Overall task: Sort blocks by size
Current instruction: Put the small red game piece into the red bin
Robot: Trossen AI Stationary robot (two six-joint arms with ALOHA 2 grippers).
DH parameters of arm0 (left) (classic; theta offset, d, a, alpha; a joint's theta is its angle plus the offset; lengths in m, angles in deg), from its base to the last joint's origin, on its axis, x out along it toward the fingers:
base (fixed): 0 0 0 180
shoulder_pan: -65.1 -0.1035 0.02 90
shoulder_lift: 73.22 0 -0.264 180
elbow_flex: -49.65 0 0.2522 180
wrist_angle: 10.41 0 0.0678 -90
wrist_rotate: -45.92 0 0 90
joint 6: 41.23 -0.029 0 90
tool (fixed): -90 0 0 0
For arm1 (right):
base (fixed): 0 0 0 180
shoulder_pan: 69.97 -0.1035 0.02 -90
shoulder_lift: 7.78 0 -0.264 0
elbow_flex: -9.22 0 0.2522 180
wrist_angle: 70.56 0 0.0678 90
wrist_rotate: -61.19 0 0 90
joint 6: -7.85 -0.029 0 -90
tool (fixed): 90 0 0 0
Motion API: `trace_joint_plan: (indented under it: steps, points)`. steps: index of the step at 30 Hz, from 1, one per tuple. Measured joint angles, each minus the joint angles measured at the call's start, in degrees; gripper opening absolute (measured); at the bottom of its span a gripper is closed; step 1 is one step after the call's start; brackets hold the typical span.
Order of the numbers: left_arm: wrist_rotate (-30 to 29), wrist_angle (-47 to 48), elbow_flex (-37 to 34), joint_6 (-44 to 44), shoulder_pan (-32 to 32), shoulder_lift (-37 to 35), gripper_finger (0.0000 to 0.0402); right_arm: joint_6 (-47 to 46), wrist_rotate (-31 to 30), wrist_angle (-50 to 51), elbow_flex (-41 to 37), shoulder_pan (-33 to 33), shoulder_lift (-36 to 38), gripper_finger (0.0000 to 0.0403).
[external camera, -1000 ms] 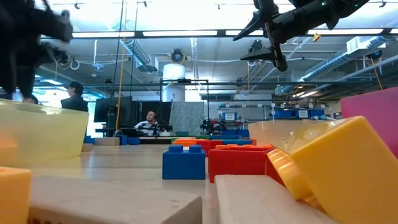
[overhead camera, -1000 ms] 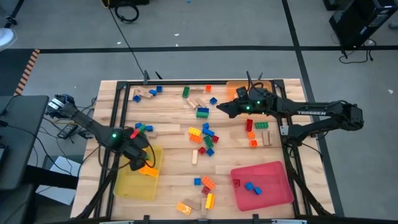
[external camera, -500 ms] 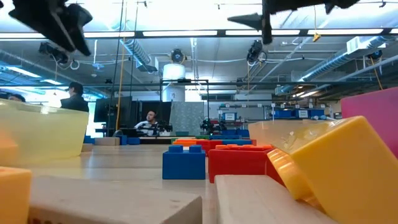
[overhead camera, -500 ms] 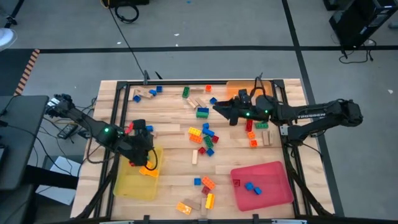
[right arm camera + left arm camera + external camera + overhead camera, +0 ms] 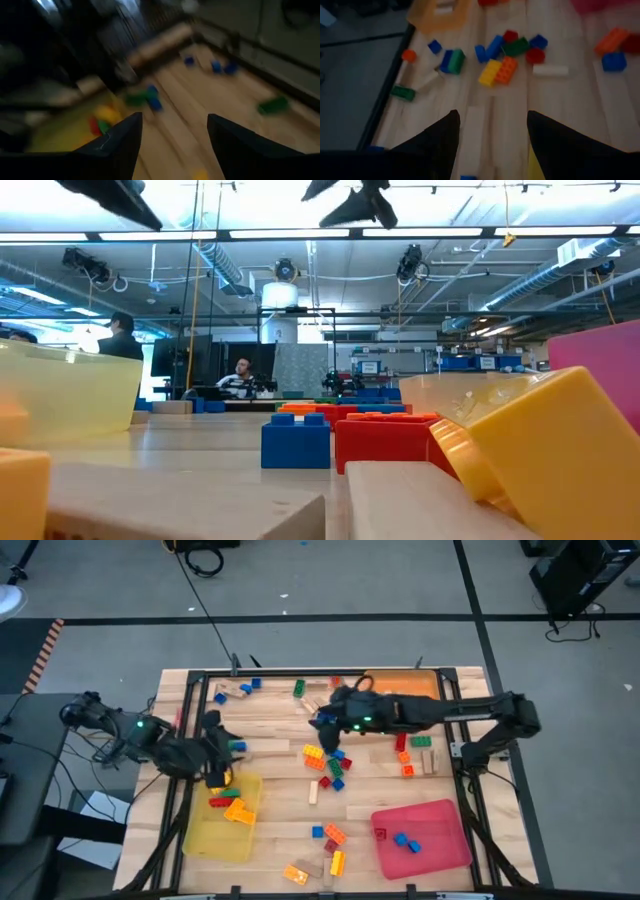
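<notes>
My left gripper (image 5: 222, 748) hovers open and empty beside the yellow tray (image 5: 205, 835); my right gripper (image 5: 322, 721) hangs open, empty, above the blocks (image 5: 328, 762) scattered mid-table.

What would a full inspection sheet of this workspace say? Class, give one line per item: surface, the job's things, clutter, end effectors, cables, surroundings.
Surface: wooden slat table with a dark frame.
Job's things: blocks scattered mid-table; some lie in the yellow tray and the red tray; the orange tray is mostly hidden by the right arm.
Clutter: nothing seen.
End effectors: left end effector open, empty, by the yellow tray's far edge; right end effector open, empty, over the mid-table blocks.
Cables: a black cable crosses the floor to the table's far edge.
Surroundings: grey floor; people sit at desks beyond the table.
</notes>
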Motion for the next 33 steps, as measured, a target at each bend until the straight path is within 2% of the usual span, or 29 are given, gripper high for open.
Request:
trace_joint_plan:
  steps: [3,6,8,13,24,33]
  points:
    - [0.2,-1.7,0.0,-1.3,-1.6,-1.9,0.0239,0.3,2.1,11.8,6.3,0.4,-4.1,0.0238]
    - [0.2,-1.9,0.0,-1.3,-2.9,-2.8,0.0239,6.7,4.4,19.7,9.1,0.0,-7.5,0.0238]
    - [0.2,-1.9,0.0,-1.1,-3.1,-2.9,0.0239,10.9,6.1,22.6,9.2,-1.1,-9.5,0.0238]
    - [0.6,-1.9,0.0,-0.2,-3.1,-2.6,0.0239,14.0,12.6,27.2,9.2,-3.1,-14.9,0.0238]
    - [0.6,-1.9,0.0,0.3,-3.1,-2.5,0.0239,19.8,13.6,27.3,9.2,-7.9,-25.9,0.0251]
    - [0.6,-1.9,0.0,1.0,-3.1,-2.2,0.0239,21.5,13.5,24.7,9.2,-8.1,-30.5,0.0254]
